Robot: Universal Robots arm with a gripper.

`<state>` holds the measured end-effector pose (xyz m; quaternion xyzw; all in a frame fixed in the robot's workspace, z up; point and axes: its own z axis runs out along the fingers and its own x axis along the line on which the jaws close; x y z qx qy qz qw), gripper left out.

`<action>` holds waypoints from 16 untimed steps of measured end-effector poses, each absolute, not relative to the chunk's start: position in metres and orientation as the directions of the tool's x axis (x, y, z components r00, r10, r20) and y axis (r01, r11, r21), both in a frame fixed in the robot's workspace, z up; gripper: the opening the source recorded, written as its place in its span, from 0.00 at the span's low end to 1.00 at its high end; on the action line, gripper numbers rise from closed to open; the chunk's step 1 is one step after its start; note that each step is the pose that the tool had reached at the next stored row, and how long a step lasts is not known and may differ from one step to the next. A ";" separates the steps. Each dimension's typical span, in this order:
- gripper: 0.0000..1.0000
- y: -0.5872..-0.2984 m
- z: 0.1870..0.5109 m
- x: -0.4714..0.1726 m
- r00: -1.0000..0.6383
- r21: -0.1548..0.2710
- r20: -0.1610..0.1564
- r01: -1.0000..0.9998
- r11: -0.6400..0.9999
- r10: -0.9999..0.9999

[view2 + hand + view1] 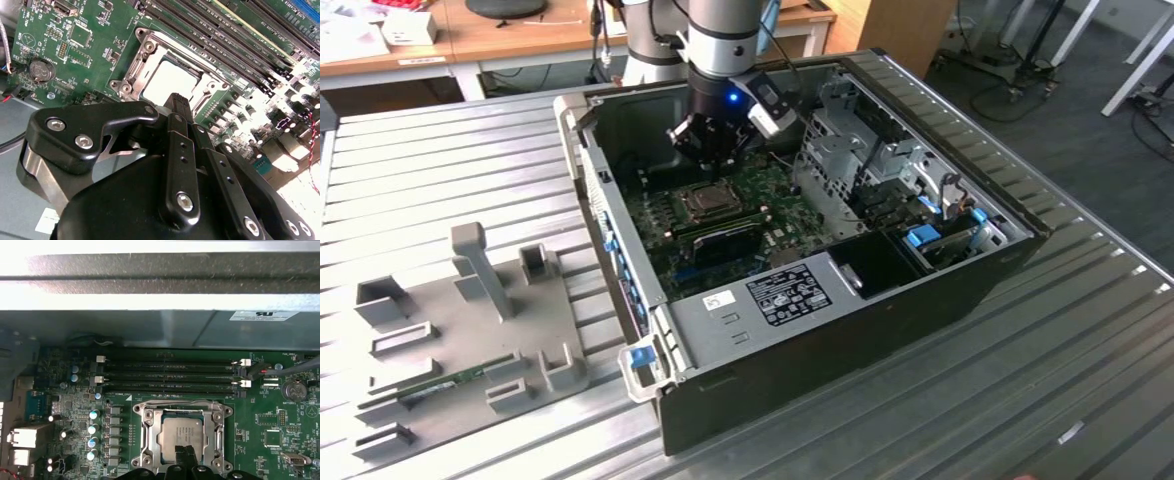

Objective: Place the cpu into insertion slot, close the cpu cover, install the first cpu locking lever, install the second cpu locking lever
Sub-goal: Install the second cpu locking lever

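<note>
Pressed together, the gripper's fingers (pixel 181 107) are being held above the covered cpu (pixel 181 434), lying at their twelve o'clock.

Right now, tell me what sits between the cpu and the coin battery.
In the first wrist view, the cpu cover frame and a bare strip of green board lie between the cpu and the coin battery.
</note>
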<state>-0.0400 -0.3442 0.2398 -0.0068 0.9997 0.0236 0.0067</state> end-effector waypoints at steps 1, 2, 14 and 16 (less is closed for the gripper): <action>0.10 -0.344 0.240 -0.040 -1.000 0.047 -0.014 -0.014 0.999 -0.013; 0.10 -0.344 0.241 -0.040 -1.000 0.047 -0.014 -0.014 0.999 -0.013; 0.10 -0.346 0.241 -0.040 -1.000 0.047 -0.014 -0.014 0.999 -0.013; 0.10 -0.348 0.241 -0.040 -1.000 0.047 -0.014 -0.014 0.999 -0.013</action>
